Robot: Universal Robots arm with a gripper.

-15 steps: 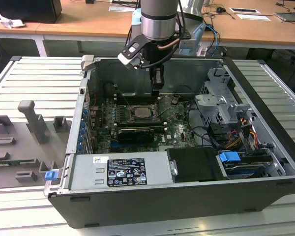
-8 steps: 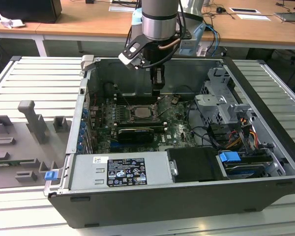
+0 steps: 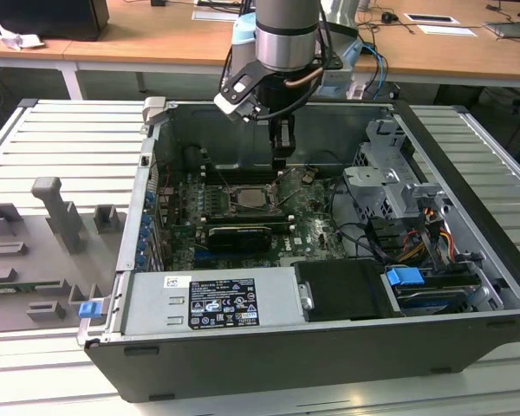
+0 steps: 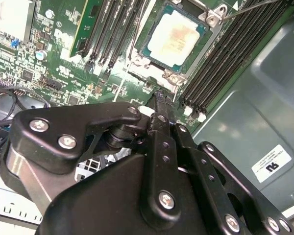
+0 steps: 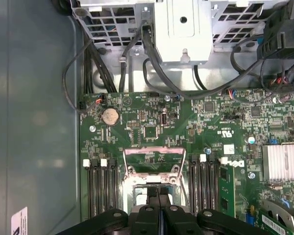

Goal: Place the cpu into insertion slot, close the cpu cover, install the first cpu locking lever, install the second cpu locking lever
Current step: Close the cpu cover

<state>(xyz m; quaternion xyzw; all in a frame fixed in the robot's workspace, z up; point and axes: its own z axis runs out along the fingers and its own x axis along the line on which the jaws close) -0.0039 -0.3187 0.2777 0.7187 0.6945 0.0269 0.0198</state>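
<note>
Looking into the open case [image 3: 243, 364] on the counter [image 3: 52, 139], I see my arm reaching down over the green board [image 5: 186, 127]. The cpu [image 4: 175, 36] lies flat in the slot [image 4: 213, 18], with its pale shiny top facing up and a thin green edge all round it. In the exterior view the cpu [image 3: 254, 198] sits near the middle of the board, and the pincer [image 3: 280, 154] hangs just above and behind it, a bit toward the exterior view's right. The pincer [image 4: 159, 98] is clenched, its two black fingers pressed together, and I see nothing between them. Its tip is near one edge of the slot, by the little silver plates there, but I cannot tell if it touches them. In the first wrist view the cover [image 5: 152, 149] is tipped up and open, so I can see green board through its big window. The pincer [image 5: 158, 196] points at the slot just in front of that cover. Long black memory slots [image 5: 100, 186] run along both sides of the slot.
</note>
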